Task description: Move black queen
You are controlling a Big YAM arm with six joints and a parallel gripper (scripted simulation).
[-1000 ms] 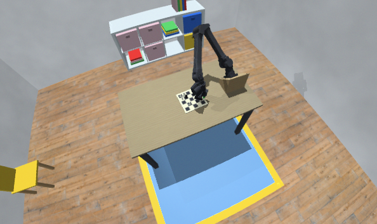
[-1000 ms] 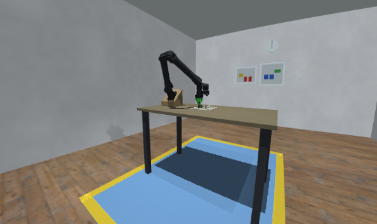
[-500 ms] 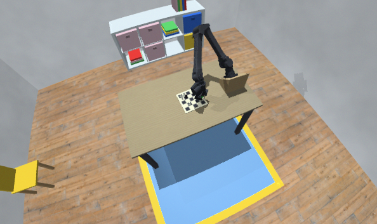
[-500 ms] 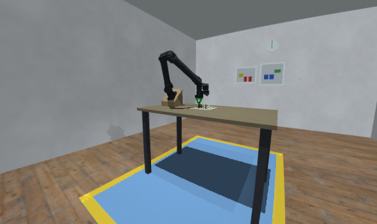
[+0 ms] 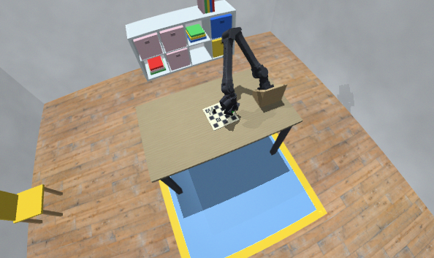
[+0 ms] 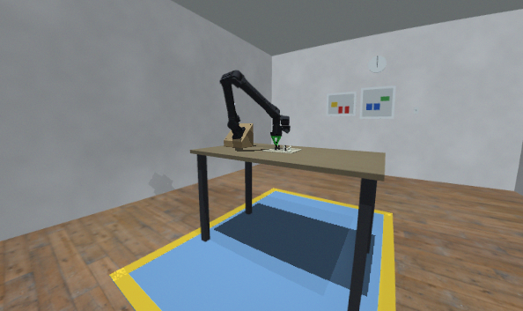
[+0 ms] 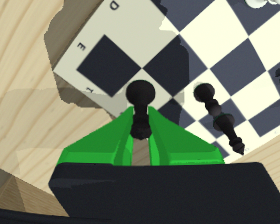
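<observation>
In the wrist view my gripper (image 7: pixel 140 113) with green fingers is shut on a black piece with a round head, the black queen (image 7: pixel 140 106), near the board's corner. The piece stands upright between the fingertips. Two other black pieces (image 7: pixel 217 112) stand just to its right on the chessboard (image 7: pixel 211 50). In the top view the gripper (image 5: pixel 231 112) is down at the right edge of the small chessboard (image 5: pixel 221 116) on the table. In the exterior view the gripper (image 6: pixel 276 144) touches down on the board (image 6: pixel 281 150).
A tan wooden block (image 5: pixel 271 96) holds the arm's base at the table's far right. A white shelf (image 5: pixel 180 39) with coloured boxes stands behind the table. A yellow chair (image 5: pixel 25 205) is at the far left on the floor.
</observation>
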